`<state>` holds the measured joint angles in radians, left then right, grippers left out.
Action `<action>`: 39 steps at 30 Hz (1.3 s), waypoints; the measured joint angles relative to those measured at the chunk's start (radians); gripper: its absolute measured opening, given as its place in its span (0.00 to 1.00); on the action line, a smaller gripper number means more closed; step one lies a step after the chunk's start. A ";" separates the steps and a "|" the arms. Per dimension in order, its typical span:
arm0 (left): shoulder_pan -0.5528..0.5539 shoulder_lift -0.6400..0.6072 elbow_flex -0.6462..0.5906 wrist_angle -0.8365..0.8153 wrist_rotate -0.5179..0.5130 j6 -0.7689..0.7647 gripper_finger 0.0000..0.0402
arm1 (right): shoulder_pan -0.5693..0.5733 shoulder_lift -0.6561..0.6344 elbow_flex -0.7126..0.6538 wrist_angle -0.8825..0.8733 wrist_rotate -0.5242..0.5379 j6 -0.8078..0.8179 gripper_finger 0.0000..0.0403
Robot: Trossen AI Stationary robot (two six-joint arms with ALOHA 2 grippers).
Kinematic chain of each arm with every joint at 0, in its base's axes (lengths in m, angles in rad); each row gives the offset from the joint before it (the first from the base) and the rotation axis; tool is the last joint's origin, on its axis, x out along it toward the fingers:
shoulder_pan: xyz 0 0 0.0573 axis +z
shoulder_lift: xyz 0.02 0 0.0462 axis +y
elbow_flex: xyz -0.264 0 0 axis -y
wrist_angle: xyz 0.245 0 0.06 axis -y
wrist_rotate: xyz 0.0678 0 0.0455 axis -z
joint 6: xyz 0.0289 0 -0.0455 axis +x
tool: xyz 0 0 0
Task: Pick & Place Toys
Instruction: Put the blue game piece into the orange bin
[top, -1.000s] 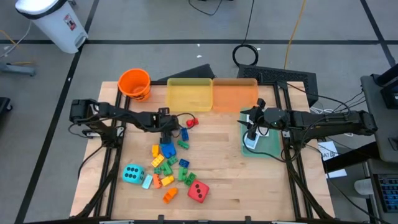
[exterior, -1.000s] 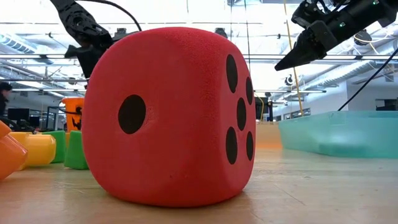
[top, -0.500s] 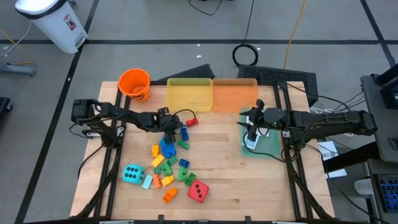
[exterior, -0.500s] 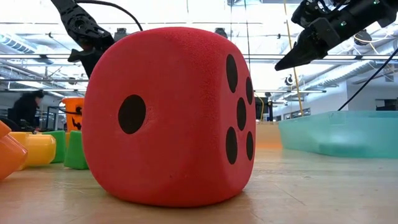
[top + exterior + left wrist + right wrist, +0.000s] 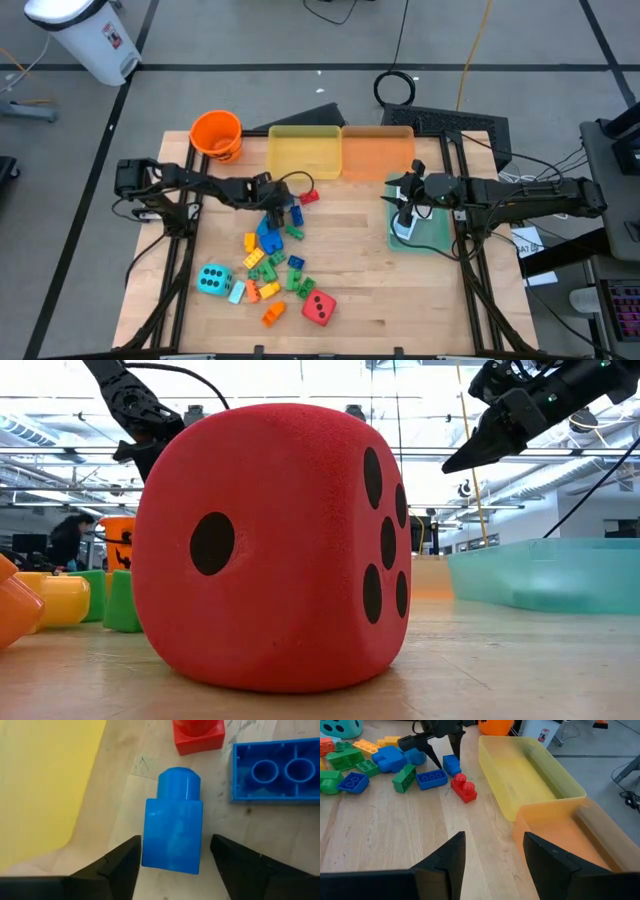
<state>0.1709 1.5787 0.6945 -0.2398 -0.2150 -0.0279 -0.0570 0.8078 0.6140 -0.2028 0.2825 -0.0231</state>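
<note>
My left gripper [image 5: 283, 207] is open, low over the far end of the brick heap [image 5: 270, 262]. Its fingers stand on either side of a small blue brick [image 5: 172, 832] that lies on its side on the wood, with a gap at the one finger. The same brick shows in the right wrist view [image 5: 451, 764]. A red brick [image 5: 197, 735] and a blue two-stud brick [image 5: 275, 770] lie just beyond it. The cyan die [image 5: 213, 279] and the red die [image 5: 319, 307] rest on the table near the front. My right gripper [image 5: 403, 212] is open and empty above the green tray [image 5: 432, 238].
The yellow tray [image 5: 305, 152] and the orange tray [image 5: 378, 150] stand side by side at the far edge, and the orange bucket [image 5: 216, 135] at the far left. A white card [image 5: 402, 231] lies in the green tray. The red die [image 5: 270, 545] fills the low view.
My left gripper has shifted only slightly over the far end of the brick heap. A person in the room behind has walked toward the right.
</note>
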 joint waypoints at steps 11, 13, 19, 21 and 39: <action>0.017 -0.019 0.000 -0.009 0.028 -0.009 0.31 | 0.000 0.000 0.000 0.000 0.000 0.004 0.42; 0.010 -0.048 0.009 -0.041 -0.005 -0.021 0.31 | 0.000 0.000 0.000 0.001 0.000 0.004 0.42; -0.046 -0.174 0.045 -0.048 -0.113 -0.027 0.31 | 0.000 0.003 -0.001 0.029 0.000 0.062 0.42; -0.081 -0.200 0.065 0.001 -0.179 0.010 0.31 | 0.000 0.009 -0.025 0.108 0.000 0.079 0.42; -0.244 -0.062 0.226 0.368 -0.467 0.532 0.31 | -0.133 0.517 0.027 0.827 -0.370 0.324 0.71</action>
<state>-0.0731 1.5162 0.9208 0.1280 -0.6818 0.5045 -0.1898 1.3252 0.6405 0.6247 -0.0879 0.3008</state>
